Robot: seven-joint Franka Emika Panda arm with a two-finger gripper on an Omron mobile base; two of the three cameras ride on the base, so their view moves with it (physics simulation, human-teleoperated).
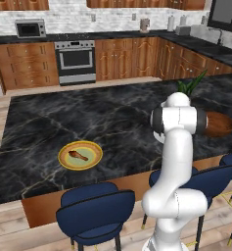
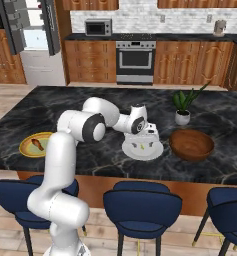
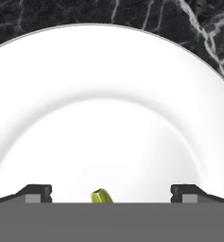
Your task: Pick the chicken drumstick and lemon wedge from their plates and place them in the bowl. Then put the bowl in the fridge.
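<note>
chicken drumstick [image 1: 79, 156] lying on the yellow-rimmed plate [image 1: 80, 155] near the island's front edge, wooden bowl [image 1: 219, 124] way off right, peeking out behind the white arm [image 1: 176, 162], blue stools [image 1: 95, 211] below

**Colours across the kitchen island**

The bench [image 2: 90, 100] is black marble with pale grey veining. One plate [image 3: 111, 94] is plain white, carrying a yellow-green lemon wedge [image 3: 101, 196]. The other plate [image 1: 80, 155] has a yellow-orange rim and pale green centre, under a brown chicken drumstick [image 1: 78, 156]. The bowl [image 2: 191, 144] is reddish-brown wood. Stools [image 2: 142, 205] are navy blue; cabinets [image 1: 27, 63] warm orange-brown. The fingers [image 3: 38, 193] are dark grey.
</note>
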